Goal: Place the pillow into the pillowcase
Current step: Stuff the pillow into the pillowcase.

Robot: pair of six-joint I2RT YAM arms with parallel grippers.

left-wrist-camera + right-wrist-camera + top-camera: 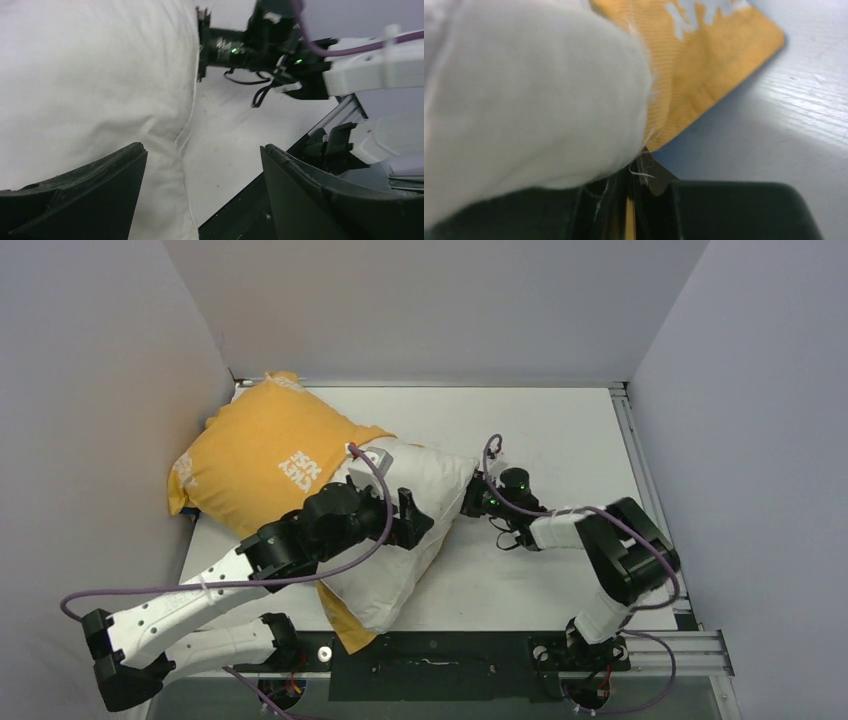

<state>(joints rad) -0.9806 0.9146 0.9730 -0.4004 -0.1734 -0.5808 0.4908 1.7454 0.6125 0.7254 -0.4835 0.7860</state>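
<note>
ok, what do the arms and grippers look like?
The left arm and right arm: white link shells, black joints, a purple cable along each. The left gripper and right gripper: black fingers. Small green LEDs on the right wrist.

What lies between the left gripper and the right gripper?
The uncovered white end of the pillow, as the top view shows: the left gripper stands open over it, the right gripper shut at its edge.

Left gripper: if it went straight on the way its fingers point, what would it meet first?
Most likely the pillow: its seamed edge bulges across the line of the open left gripper. The gripper's other side faces bare table, though depth is hard to judge here.
</note>
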